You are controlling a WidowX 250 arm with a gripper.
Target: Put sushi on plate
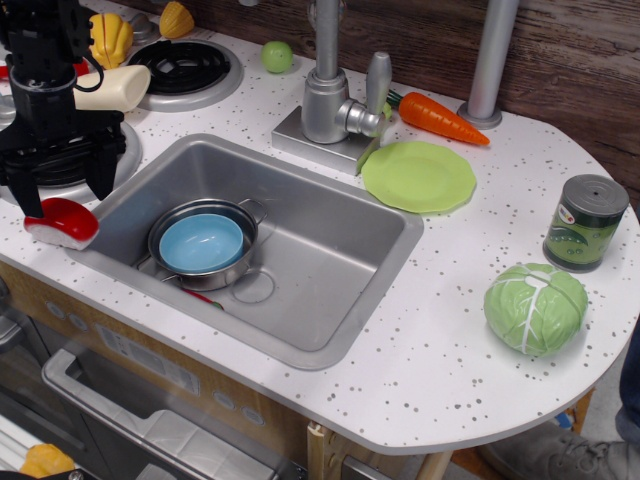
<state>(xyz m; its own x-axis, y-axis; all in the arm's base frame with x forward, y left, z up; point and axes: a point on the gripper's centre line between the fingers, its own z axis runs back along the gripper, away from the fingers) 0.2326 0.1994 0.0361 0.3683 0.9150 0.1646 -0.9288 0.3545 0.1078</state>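
I found the claw [62, 190] spread apart, its fingers straddling the sushi [62, 222] on the bench [430, 340] (left of the sink [330, 250]), well apart from the plate [419, 177].

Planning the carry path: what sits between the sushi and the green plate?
In the only view, the sink lies between the sushi and plate, holding a steel pot with a blue bowl inside.
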